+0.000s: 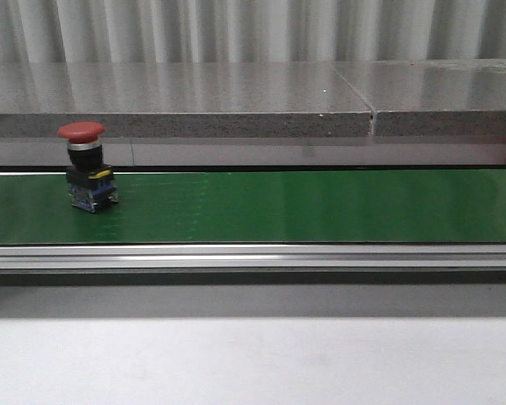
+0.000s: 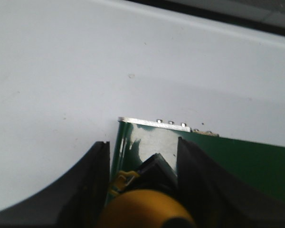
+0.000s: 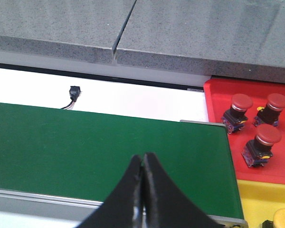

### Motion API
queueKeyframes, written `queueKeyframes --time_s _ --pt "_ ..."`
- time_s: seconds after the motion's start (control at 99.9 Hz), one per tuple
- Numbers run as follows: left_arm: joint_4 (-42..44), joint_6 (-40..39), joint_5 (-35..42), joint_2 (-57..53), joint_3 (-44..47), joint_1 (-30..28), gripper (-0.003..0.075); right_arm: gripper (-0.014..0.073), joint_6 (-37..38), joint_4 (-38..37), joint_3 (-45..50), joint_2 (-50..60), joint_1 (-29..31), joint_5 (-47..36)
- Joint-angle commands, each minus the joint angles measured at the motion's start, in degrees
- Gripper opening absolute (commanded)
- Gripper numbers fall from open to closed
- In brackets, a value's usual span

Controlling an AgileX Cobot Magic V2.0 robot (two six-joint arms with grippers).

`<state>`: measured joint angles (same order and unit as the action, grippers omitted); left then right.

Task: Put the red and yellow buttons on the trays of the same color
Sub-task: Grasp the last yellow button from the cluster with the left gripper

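A red button (image 1: 87,165) stands upright on the green belt (image 1: 304,205), near the belt's left end and toward its far edge, with nothing touching it. The left pincer (image 2: 143,190) has its fingers set apart around a yellow button (image 2: 143,211) over one end of the belt, beside the white bench (image 2: 61,85); the fingers sit close on either side of the button, but whether they truly clamp it cannot be told from this angle. The right pincer (image 3: 142,183) is closed together and holds nothing, hovering above the belt's near edge close to its right end. Past that end lies the red tray (image 3: 218,95), already carrying three red buttons (image 3: 256,126), and next to it the yellow tray (image 3: 256,199) with one yellow button (image 3: 284,219) at its corner. The main risk, as I judge it, is the red button on the belt: its broad cap on a narrow body makes it top-heavy, so a pincer arriving off-centre or closing on the cap could tip it. The closed right pincer must also open before descending, or it will knock the button over.
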<state>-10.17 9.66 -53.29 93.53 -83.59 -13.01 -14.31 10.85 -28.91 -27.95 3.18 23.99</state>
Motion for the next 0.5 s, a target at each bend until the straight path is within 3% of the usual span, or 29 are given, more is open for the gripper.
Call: queueKeyframes --time_s 0.0,0.21,0.49 --pt "1.6 0.1 1.3 -3.0 0.3 2.6 -0.0021 -0.0068 -0.2 -0.3 -2.1 0.1 0.0 -4.2" --pt "5.1 0.1 4.9 -2.5 5.5 7.4 -0.0021 -0.0068 -0.2 -0.3 -2.1 0.1 0.0 -4.2" --pt "5.7 0.1 9.4 -2.5 11.6 8.0 -0.0021 -0.0068 -0.2 -0.3 -2.1 0.1 0.0 -4.2"
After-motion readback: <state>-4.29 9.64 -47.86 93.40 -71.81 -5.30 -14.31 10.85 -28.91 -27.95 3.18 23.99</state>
